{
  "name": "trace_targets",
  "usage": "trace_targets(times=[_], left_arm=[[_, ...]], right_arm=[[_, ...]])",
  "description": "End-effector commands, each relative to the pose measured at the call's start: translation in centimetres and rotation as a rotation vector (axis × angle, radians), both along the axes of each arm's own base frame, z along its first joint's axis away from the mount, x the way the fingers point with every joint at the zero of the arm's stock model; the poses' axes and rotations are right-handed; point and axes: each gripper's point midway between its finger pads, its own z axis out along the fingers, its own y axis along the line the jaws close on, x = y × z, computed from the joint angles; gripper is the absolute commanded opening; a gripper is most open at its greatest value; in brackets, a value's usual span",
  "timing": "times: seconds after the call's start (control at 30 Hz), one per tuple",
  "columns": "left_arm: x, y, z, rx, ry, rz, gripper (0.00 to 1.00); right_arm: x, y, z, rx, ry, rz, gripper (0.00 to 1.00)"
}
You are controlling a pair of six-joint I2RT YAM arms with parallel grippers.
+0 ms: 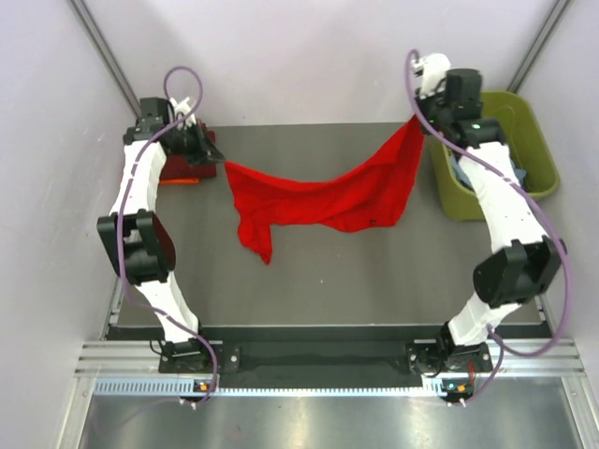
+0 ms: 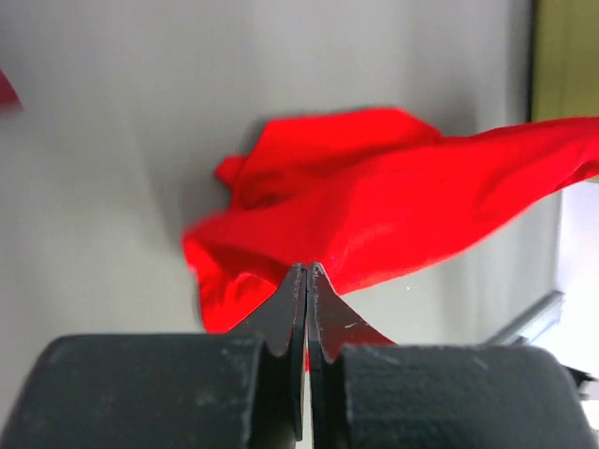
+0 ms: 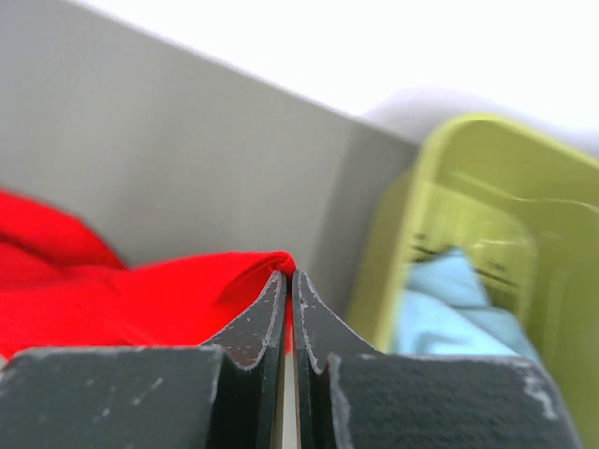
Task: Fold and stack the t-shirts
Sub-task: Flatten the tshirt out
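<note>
Grey matte table (image 1: pixel 328 281) showing open room across its near half. Olive-green plastic tub (image 1: pixel 538 131) sitting at the right edge, light blue shirt (image 3: pixel 440 299) crumpling inside. Soft, wrinkled red t-shirt (image 1: pixel 318 196) sagging between both arms over the far half. Left gripper (image 2: pixel 307 271) jaws pinching its left corner; right gripper (image 3: pixel 288 276) jaws clamping its right corner, near the tub rim.

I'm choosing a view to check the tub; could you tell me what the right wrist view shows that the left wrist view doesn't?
Right wrist only: a light blue t-shirt inside the olive-green tub, and the right gripper. Left wrist only: the left gripper and the red t-shirt's sagging middle. Both: that shirt in shut jaws, grey table, tub wall.
</note>
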Motion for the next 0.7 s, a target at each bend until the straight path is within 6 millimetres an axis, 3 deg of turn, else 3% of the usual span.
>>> trace_targets(times=[0.0,0.17,0.3,0.37,0.4,0.47,0.5,0.67], left_arm=[[-1.7,0.0,6.9,0.072,-0.198,-0.077,0.00],[-3.1,0.1,12.4,0.143,-0.374,-0.101,0.00],[-6.3,-0.2,17.6,0.193,-0.524,-0.114,0.00],[-7.5,0.1,18.9,0.247,-0.588,-0.118,0.00],[-9.1,0.1,20.8,0.268,-0.648,-0.110,0.00],[-10.5,0.1,22.2,0.301,-0.714,-0.100,0.00],[-12.3,0.0,24.0,0.317,-0.771,-0.087,0.00],[-17.1,-0.2,27.7,0.355,-0.893,-0.037,0.00]], right_arm=[[-2.5,-3.9,8.2,0.065,-0.197,-0.106,0.00],[-6.2,-5.9,13.9,0.127,-0.331,-0.133,0.00],[-11.0,-8.1,18.4,0.173,-0.447,-0.162,0.00],[-13.0,-8.2,19.6,0.198,-0.483,-0.160,0.00],[-15.0,-8.2,20.3,0.205,-0.516,-0.153,0.00],[-16.9,-8.1,20.2,0.211,-0.536,-0.150,0.00],[-19.4,-7.9,21.4,0.210,-0.586,-0.139,0.00],[-26.6,-7.6,23.1,0.233,-0.705,-0.139,0.00]])
